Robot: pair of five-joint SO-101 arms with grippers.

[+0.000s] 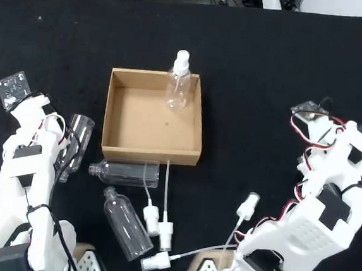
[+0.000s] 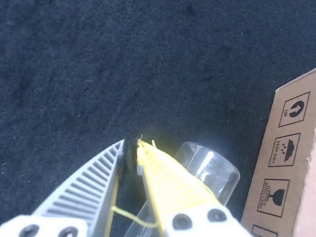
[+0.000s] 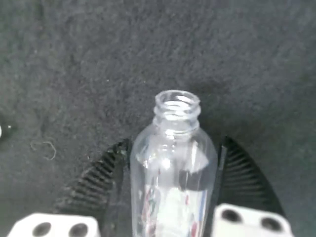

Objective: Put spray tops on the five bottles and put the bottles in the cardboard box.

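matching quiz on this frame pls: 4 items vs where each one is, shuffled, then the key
Items
1. capped bottle
2. bottle about to be gripped
3. spray tops
4. left end effector

Places
A. loose on the cloth, in front of the box
B. between the right end effector's fingers, neck open
C. in the box, at its far wall
D. beside the left bottle, left of the box

Pairs: 1-C, 2-B, 3-A, 4-D
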